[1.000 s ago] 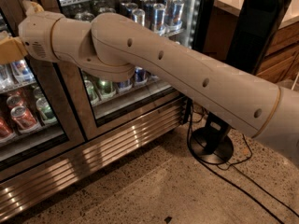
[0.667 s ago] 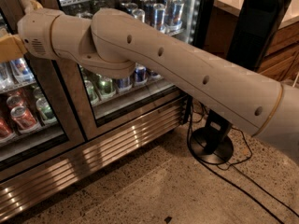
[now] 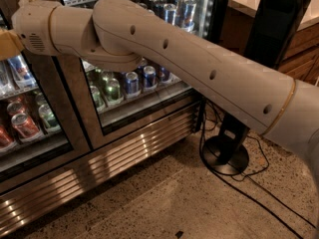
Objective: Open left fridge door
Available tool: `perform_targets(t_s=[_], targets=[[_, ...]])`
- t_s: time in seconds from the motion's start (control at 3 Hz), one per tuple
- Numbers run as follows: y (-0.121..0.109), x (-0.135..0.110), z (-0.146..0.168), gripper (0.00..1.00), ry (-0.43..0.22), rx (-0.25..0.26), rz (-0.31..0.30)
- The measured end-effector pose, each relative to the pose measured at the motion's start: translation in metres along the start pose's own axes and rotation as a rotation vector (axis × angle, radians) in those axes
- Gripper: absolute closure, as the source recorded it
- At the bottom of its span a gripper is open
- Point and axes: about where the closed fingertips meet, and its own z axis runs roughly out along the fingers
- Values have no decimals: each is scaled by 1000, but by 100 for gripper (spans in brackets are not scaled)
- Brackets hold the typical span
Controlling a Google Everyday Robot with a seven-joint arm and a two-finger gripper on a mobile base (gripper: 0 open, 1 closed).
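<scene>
- The gripper [image 3: 7, 43] sits at the far left edge of the frame, in front of the upper part of the left door [image 3: 52, 101]. It is cut off by the frame edge, so I cannot tell whether it is clenched, released or grasping anything.
- The left door fills the left side of the frame. Its bronze stile runs down beside the right door [image 3: 144, 112], and red and green cans show behind its glass.
- Risk: no handle is visible, so a pull could slip off the smooth metal frame if the grip is shallow.
- Risk: the two stiles touch, so a reach slightly to the right would catch the twin door instead.
- Risk: the arm [image 3: 199, 78] lies across the right door. If the left door swings toward it, the door could strike the arm. The hinge side is not visible.
- The door stands upright with its long axis vertical and its glass facing out toward the floor [image 3: 149, 203]. It looks shut, flush with its twin.
</scene>
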Motion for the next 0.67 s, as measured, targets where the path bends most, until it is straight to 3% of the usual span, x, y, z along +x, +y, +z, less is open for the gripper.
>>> perform_targets(t_s=[0.67], targets=[[-7,5,12,0,21,-22,17]])
